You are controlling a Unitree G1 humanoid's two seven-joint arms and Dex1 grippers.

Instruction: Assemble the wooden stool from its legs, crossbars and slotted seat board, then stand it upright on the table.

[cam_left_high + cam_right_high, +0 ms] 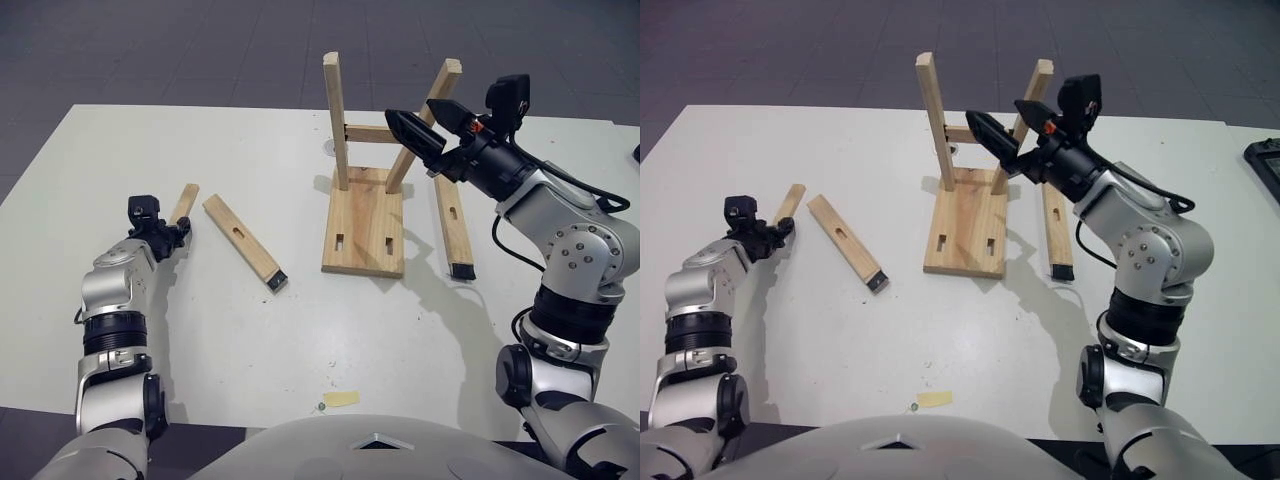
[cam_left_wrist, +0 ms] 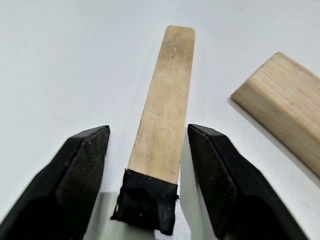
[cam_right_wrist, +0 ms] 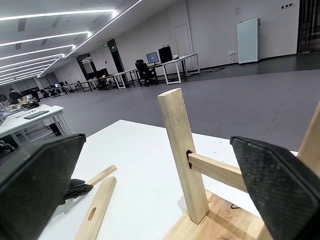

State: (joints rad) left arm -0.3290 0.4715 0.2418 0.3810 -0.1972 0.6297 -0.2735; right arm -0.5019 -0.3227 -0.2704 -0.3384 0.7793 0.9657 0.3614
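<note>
L arm lies low over the table's [image 1: 300,340] left part, forearm stretched fwd from the near edge. L claw [image 2: 147,129] is spread open, a finger either side of a thin black-capped stick [image 2: 162,95], not pinching it. A loose leg [image 1: 245,257] lies just beside, toward centre.

R arm rises from the right edge, elbow bent, wrist pointing left. R claw [image 1: 410,110] is wide open in the air, holding nothing, close by the tilted leg [image 1: 443,85]; contact unclear.

Seat board [image 1: 363,235] lies flat mid-table w/ a straight leg [image 1: 336,120], the tilted leg & a crossbar [image 1: 370,133] joining them. Second loose leg [image 1: 453,225] lies btw board & right edge.
</note>
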